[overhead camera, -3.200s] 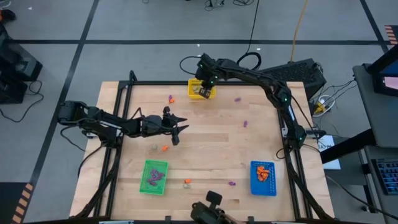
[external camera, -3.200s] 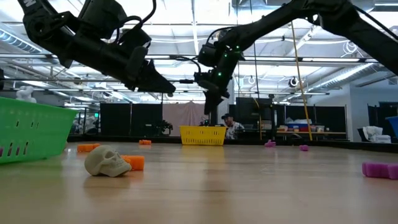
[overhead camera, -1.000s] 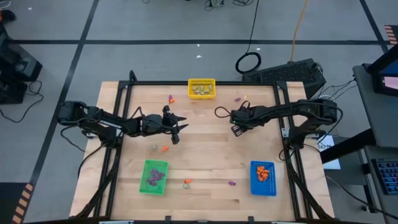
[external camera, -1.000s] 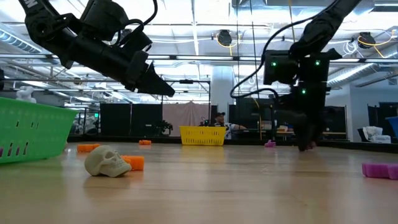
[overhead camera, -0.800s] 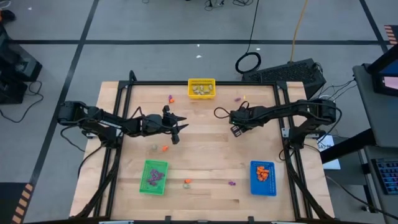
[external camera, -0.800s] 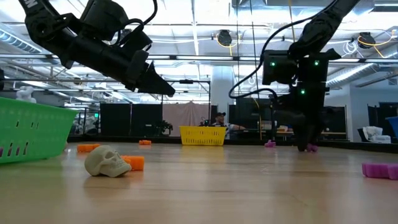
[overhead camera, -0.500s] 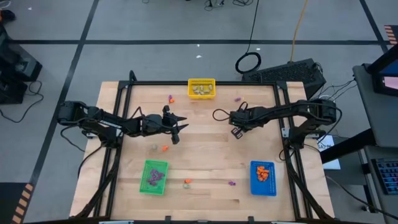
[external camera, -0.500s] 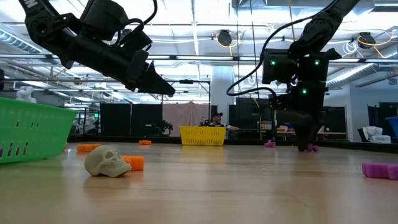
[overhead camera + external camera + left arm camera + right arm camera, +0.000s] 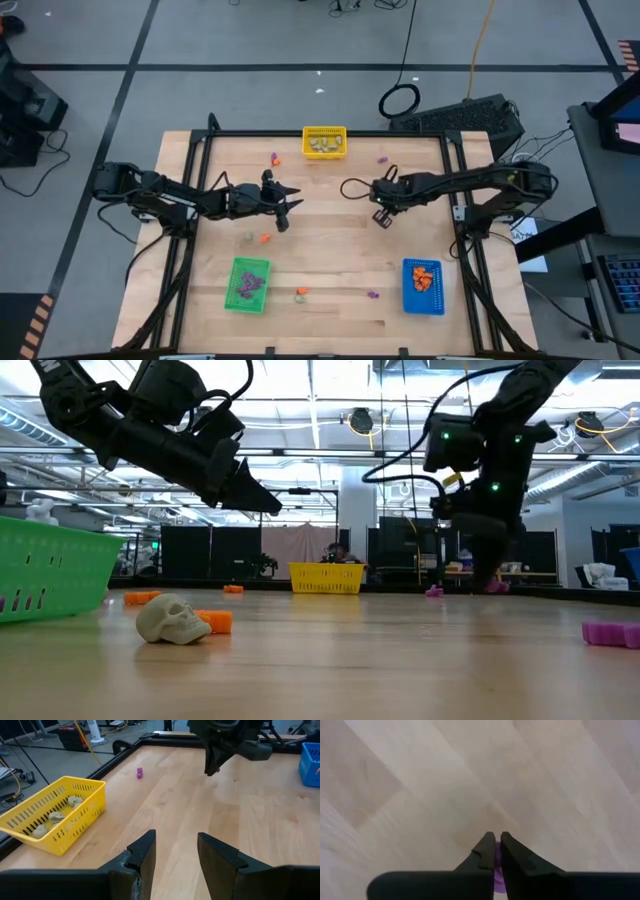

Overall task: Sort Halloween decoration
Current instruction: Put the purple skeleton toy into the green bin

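Small trinkets lie scattered on the wooden table: a pale skull (image 9: 172,619) beside an orange piece (image 9: 216,621), and purple ones (image 9: 374,295) (image 9: 274,157) (image 9: 381,158). My right gripper (image 9: 383,215) points down over the table's middle right, shut on a purple trinket (image 9: 498,870). My left gripper (image 9: 290,207) hangs open above the table's middle left, touching nothing; in the left wrist view its fingers (image 9: 175,855) stand apart. My right gripper pinches a purple trinket (image 9: 495,586) between its two fingers, coming from above and pointing down. In the right wrist view only a sliver of purple shows in the narrow gap between the fingers. The trinket is lifted just clear of the table.
A yellow bin (image 9: 325,142) with pale pieces stands at the far edge, a green bin (image 9: 248,284) with purple pieces at near left, and a blue bin (image 9: 423,286) with orange pieces at near right. Bare wood lies between the two arms.
My right gripper has moved from over the yellow bin toward the near edge, down to a purple trinket on the table, and has then risen a little. The purple trinket has come up with it, off the wood. My left arm has kept still.
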Available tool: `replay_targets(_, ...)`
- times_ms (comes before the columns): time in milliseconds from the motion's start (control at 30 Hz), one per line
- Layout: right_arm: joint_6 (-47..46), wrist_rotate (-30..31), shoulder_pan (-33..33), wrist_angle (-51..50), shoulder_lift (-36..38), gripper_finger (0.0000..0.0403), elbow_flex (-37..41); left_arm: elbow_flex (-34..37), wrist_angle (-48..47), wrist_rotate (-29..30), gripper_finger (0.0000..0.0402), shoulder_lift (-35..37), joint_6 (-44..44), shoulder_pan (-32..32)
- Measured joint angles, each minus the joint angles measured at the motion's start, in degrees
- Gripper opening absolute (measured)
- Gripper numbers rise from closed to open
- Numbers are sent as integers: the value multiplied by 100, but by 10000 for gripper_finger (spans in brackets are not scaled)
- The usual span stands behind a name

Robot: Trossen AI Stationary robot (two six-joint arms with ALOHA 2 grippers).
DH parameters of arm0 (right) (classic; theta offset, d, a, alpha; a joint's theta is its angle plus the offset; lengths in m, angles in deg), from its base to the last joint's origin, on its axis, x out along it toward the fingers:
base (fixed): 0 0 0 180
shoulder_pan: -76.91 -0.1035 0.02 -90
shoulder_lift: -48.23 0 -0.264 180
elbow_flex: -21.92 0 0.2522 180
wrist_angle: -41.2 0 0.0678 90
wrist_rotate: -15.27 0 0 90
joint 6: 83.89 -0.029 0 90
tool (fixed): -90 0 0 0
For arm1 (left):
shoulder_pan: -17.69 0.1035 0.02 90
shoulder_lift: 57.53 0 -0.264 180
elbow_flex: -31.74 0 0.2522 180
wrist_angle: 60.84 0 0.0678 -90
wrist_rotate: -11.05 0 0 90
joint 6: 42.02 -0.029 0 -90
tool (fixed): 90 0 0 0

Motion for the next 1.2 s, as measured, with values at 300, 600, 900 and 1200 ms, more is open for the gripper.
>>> replay_targets(300,-62,-314,-380,394,161,3,1,0,91,-2,143,2,-7,0)
replay_targets(600,306,-609,-1101,2841,-97,3,-10,37,4,73,143,50,-245,-11)
replay_targets(900,965,-531,-1982,5076,-996,4,-382,195,60,166,143,65,-289,0)
replay_targets(1200,1813,-292,-2382,5535,-2691,2,-2495,919,1309,285,143,68,-109,17)
